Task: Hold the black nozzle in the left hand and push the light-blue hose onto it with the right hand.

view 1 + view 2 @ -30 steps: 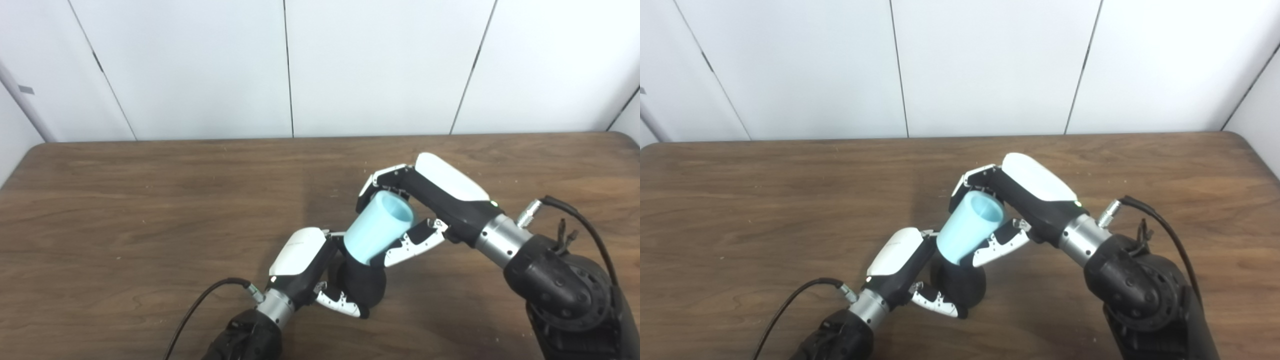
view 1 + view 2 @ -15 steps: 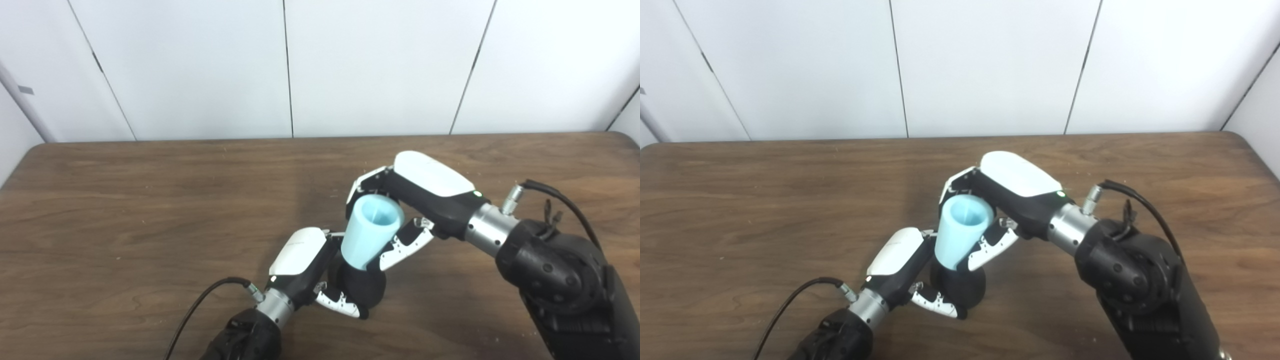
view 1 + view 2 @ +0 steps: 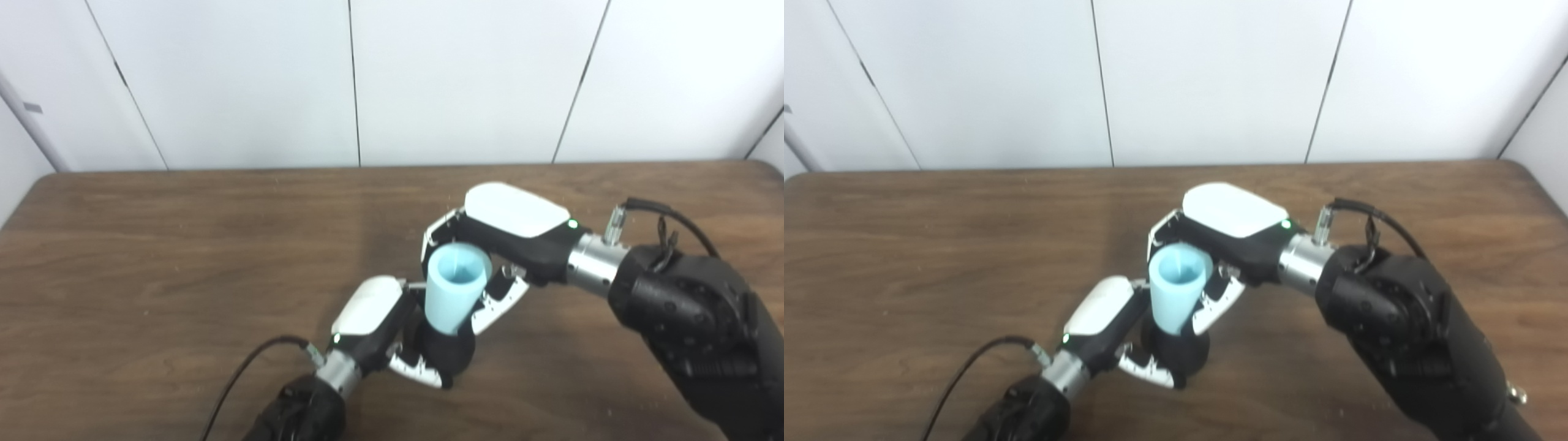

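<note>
The black nozzle (image 3: 446, 358) stands low over the table near the front centre, and my left hand (image 3: 383, 324) is holding it from the left. The light-blue hose (image 3: 453, 288), a short tapered tube with its open mouth facing up, stands almost upright with its lower end on top of the nozzle. My right hand (image 3: 490, 251) is shut on the hose from behind and the right, fingers wrapped round its upper part. In the right eye view the hose (image 3: 1176, 288) sits the same way on the nozzle (image 3: 1176, 355).
A brown wooden table (image 3: 153, 263) fills the view, with white wall panels behind it. A black cable (image 3: 245, 373) runs from my left wrist toward the front edge. My right forearm (image 3: 686, 318) crosses the right front of the table.
My right hand has swung the hose from a tilt to the right to nearly upright over the nozzle, moving slightly left. My left hand and the nozzle have stayed in place.
</note>
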